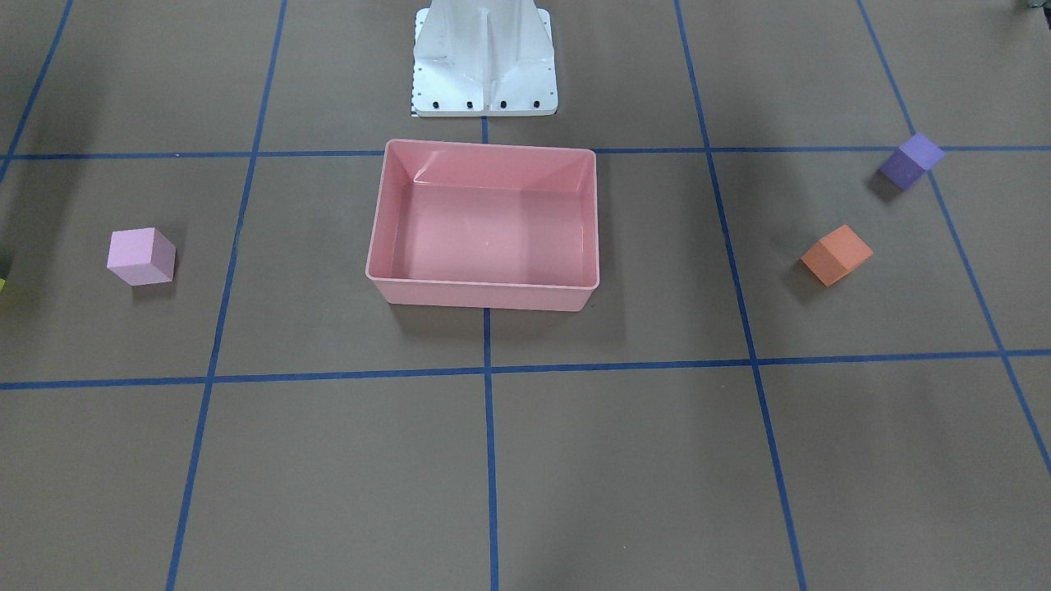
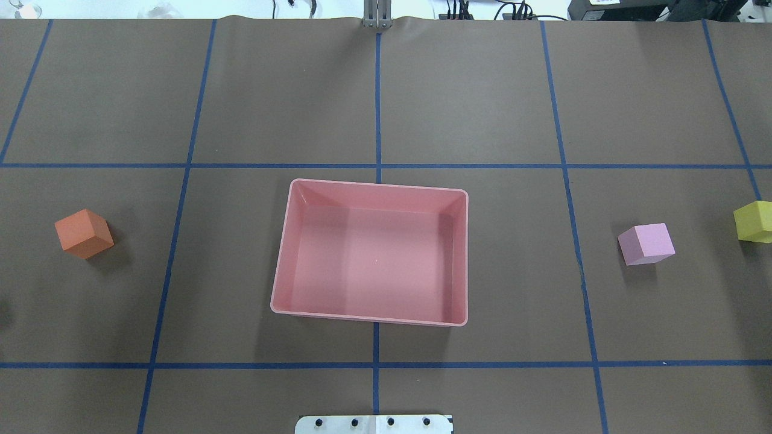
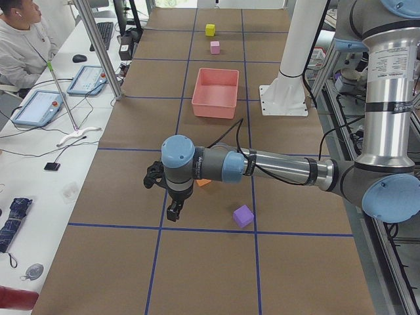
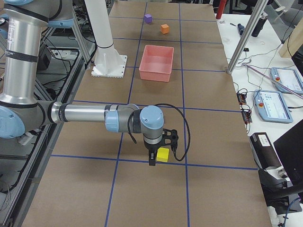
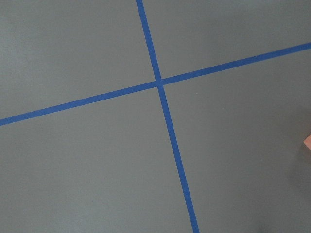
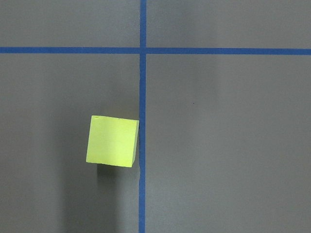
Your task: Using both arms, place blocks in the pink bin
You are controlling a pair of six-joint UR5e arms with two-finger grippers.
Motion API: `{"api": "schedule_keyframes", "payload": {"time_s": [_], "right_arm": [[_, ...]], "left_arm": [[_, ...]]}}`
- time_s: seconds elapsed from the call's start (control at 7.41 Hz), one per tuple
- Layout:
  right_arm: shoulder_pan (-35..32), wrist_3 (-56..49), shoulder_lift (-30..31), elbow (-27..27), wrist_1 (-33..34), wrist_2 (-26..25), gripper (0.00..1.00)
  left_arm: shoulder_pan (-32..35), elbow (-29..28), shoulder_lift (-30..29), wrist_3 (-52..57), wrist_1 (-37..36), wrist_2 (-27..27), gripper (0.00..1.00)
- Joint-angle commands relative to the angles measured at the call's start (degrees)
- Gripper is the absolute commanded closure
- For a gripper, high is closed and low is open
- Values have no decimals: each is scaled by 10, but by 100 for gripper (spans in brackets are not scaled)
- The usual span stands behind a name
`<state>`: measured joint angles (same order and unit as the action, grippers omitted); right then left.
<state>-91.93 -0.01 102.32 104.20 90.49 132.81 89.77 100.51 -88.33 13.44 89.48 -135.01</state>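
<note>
The pink bin (image 1: 480,295) sits empty mid-table, also in the overhead view (image 2: 369,319). The orange block (image 2: 84,234) and the purple block (image 1: 911,162) lie on the robot's left side. The light pink block (image 2: 646,244) and the yellow block (image 2: 754,221) lie on its right side. My left gripper (image 3: 174,211) hangs well above the table beside the orange block (image 3: 203,182); it is open. My right gripper (image 4: 151,160) hangs well above the table near the yellow block (image 4: 163,154); it is open. The right wrist view shows the yellow block (image 6: 112,141).
The white pedestal base (image 1: 484,61) stands behind the bin. Blue tape lines grid the brown table. A person (image 3: 20,39) sits at a side desk with tablets (image 3: 39,108) along the table's far edge.
</note>
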Motion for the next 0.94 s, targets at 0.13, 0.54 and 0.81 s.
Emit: {"api": "schedule_keyframes", "payload": {"time_s": [0.13,0.54,0.81], "right_arm": [[0,0,2,-1,-1,1,0],[0,0,5,-2,-1,1,0],[0,0,5,-2,-1,1,0]], "left_arm": [[-38,-4,-24,-2,38,-4,0],[-127,-13,-15,-187,124,-45,0],[-185,-13,-3,-433,218,-37,0]]}}
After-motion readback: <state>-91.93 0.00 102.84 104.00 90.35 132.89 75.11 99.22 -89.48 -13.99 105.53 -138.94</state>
